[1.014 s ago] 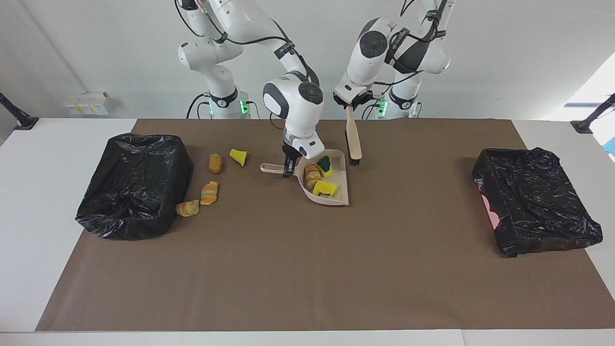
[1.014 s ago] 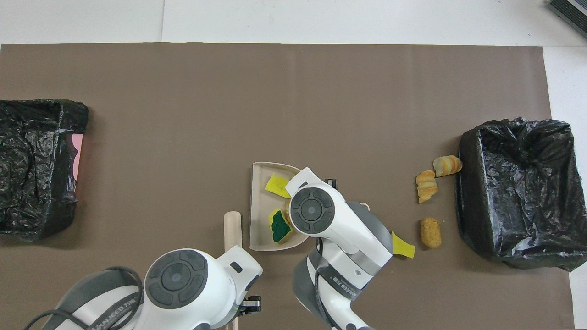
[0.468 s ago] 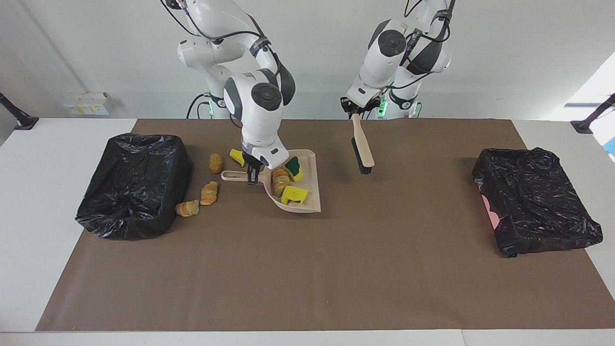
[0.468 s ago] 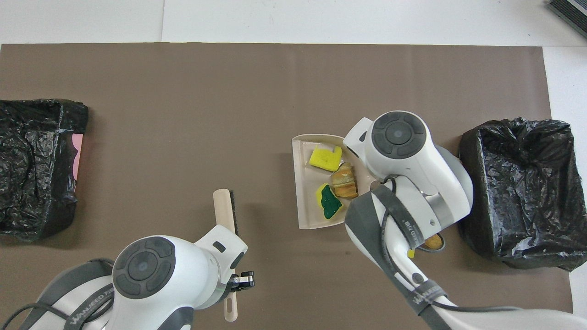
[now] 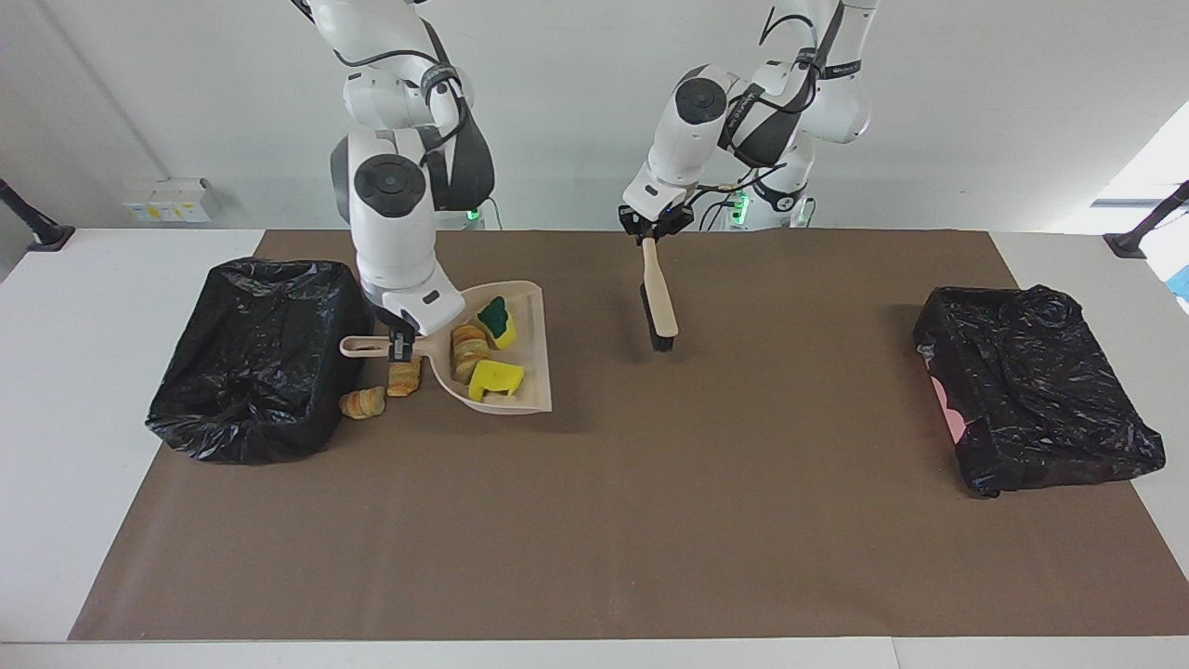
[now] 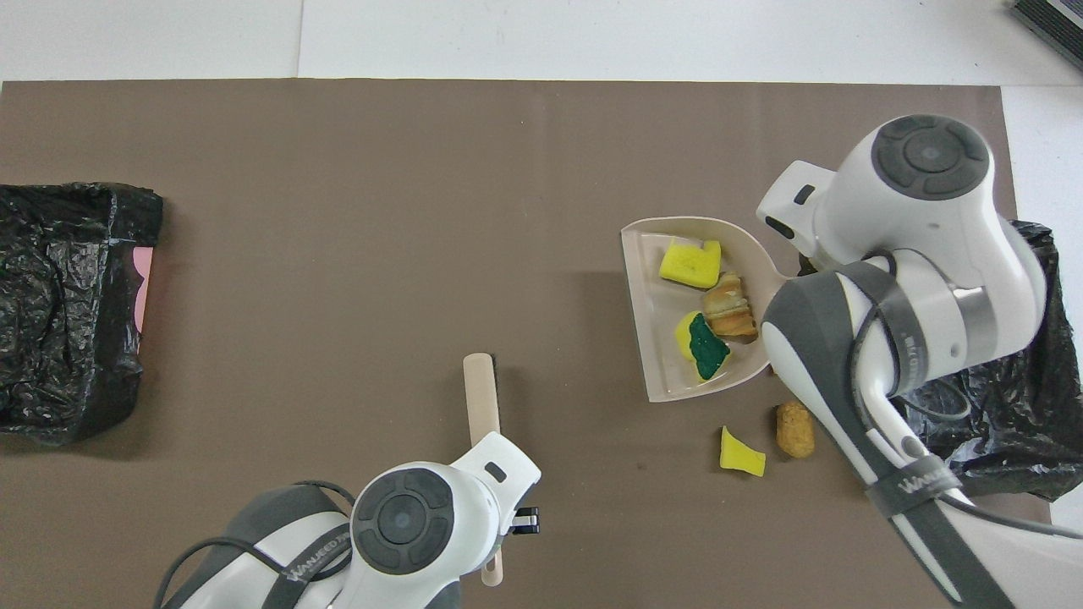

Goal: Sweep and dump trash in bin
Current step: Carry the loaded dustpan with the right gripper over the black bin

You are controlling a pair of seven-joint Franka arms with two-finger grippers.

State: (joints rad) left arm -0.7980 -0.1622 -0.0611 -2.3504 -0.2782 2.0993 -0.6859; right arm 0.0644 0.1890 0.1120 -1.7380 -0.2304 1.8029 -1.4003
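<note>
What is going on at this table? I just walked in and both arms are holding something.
The right tool is shut on the handle of a beige plastic dustpan, which carries three scraps: a yellow sponge chunk, a green-topped sponge chunk and a tan croissant-like lump. It holds the pan beside the black-lined bin at the right arm's end. The left tool holds a beige hand brush over the brown mat. Other scraps lie on the mat near that bin.

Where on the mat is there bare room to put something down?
Bare mat runs from the brush to the left arm's bin, and along the edge farthest from the robots. It is crowded beside the right arm's bin, around the dustpan and loose scraps.
</note>
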